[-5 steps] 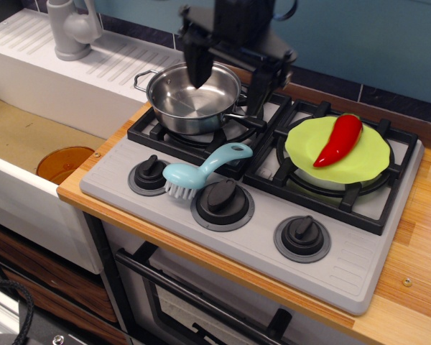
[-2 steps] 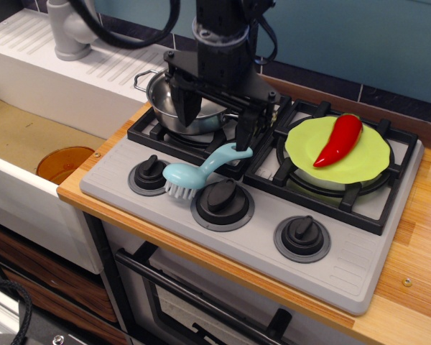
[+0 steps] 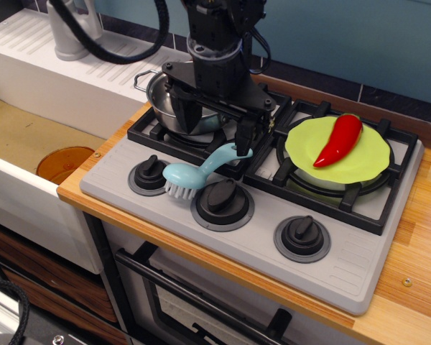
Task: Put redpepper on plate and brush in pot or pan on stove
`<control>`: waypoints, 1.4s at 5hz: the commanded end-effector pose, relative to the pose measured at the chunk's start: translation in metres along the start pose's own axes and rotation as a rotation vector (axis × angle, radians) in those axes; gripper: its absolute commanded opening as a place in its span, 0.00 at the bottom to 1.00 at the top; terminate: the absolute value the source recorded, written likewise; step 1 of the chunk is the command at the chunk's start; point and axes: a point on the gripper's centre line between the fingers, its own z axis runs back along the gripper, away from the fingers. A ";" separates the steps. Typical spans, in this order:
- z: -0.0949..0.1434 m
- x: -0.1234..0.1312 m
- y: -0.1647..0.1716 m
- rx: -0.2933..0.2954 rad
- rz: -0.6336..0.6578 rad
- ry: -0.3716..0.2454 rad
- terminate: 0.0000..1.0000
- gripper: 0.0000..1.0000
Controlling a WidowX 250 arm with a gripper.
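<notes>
The red pepper (image 3: 339, 139) lies on the lime-green plate (image 3: 303, 147), which sits on the right burner grate. The light-blue brush (image 3: 198, 171) lies on the grey stove (image 3: 345, 266), bristles down between two knobs, its looped handle pointing up-right over the left grate's front edge. The steel pot (image 3: 165, 108) sits on the left burner, mostly hidden behind my arm. My gripper (image 3: 212, 123) is open, fingers pointing down. Its right finger (image 3: 243, 135) stands just above the brush handle's loop end, its left finger in front of the pot.
Three black knobs (image 3: 222, 198) line the stove front. A white sink with a grey faucet (image 3: 70, 29) lies to the left, an orange disc (image 3: 65, 162) in the basin. The wooden counter (image 3: 416, 251) runs along the right.
My gripper has come down and forward from above the pot to just over the brush handle. The brush, pepper and plate have not moved.
</notes>
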 end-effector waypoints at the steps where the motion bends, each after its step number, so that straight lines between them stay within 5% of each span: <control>1: -0.009 0.012 0.007 -0.015 -0.007 -0.048 0.00 1.00; 6: -0.046 0.007 0.013 -0.038 0.008 -0.073 0.00 1.00; 7: -0.043 0.005 0.007 -0.022 0.027 -0.052 0.00 0.00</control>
